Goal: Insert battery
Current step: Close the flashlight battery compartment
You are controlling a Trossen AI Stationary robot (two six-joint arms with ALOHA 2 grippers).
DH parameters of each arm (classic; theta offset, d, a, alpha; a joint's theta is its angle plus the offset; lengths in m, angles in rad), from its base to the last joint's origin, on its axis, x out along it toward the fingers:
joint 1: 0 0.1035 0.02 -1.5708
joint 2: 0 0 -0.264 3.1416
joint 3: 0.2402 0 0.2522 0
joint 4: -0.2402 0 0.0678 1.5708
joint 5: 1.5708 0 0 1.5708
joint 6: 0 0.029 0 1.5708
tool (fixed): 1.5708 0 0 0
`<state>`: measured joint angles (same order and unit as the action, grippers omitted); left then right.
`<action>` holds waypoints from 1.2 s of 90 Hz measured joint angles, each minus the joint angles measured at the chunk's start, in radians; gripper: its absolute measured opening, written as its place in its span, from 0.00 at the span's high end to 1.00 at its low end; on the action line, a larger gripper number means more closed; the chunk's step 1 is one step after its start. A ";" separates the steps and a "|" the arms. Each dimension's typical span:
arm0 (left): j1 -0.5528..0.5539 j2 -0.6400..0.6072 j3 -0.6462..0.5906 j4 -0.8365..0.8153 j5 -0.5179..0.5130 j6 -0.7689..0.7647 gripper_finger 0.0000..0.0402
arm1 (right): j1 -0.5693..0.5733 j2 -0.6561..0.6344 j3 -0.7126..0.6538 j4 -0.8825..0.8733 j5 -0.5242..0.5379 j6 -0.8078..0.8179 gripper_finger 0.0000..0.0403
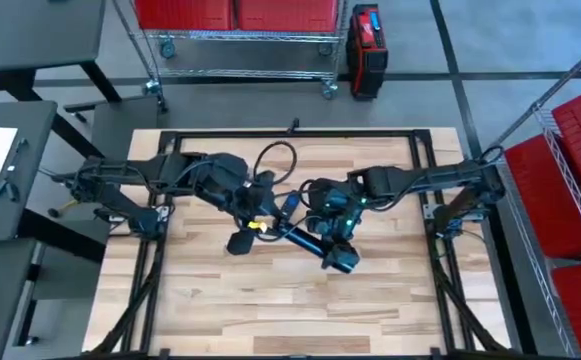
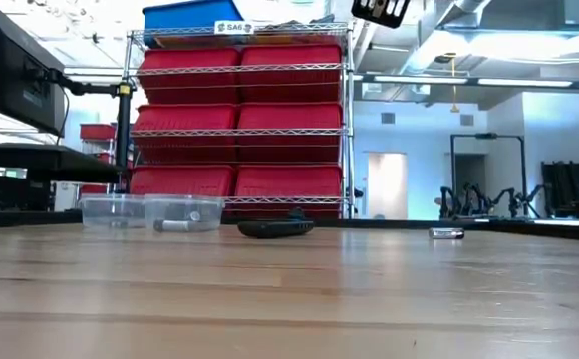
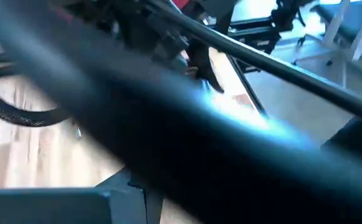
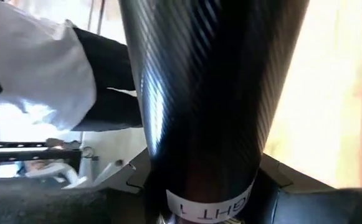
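table (image 1: pixel 270 300): pale wood planks | flashlight (image 1: pixel 315 245): dark, glossy tube, above table centre | right gripper (image 1: pixel 335 232) clamps it | left gripper (image 1: pixel 260 225) beside its end, holding small yellow battery (image 1: pixel 255 226)

The high camera is looking straight down on the table (image 1: pixel 270 300); the low one is peering level across it toward red bins (image 2: pixel 239 120). Both wrist cameras are pressing close against dark tubes.

wire shelving (image 2: pixel 239 130) of red bins (image 2: pixel 289 90) behind the wooden table (image 2: pixel 289 299)
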<state>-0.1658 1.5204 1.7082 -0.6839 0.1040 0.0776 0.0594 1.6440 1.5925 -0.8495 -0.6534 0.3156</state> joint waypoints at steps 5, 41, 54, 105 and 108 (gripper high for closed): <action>-0.008 0.000 0.000 0.002 -0.003 0.037 0.66 | -0.001 0.000 0.000 0.004 -0.014 0.012 0.66; -0.049 -0.003 0.066 0.006 -0.037 0.314 0.66 | -0.001 -0.002 0.000 0.151 -0.090 0.045 0.66; -0.062 -0.003 0.066 0.005 -0.039 0.428 0.66 | -0.001 -0.002 0.000 0.167 -0.132 0.081 0.66; -0.096 -0.003 0.064 0.007 -0.124 1.077 0.66 | -0.001 -0.002 0.000 0.178 -0.179 0.118 0.66; -0.099 -0.003 0.064 0.007 -0.131 1.118 0.66 | -0.001 -0.002 0.000 0.178 -0.180 0.119 0.66</action>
<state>-0.2649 1.5169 1.7725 -0.6765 -0.0268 1.1952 0.0582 1.6424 1.5925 -0.6719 -0.8330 0.4343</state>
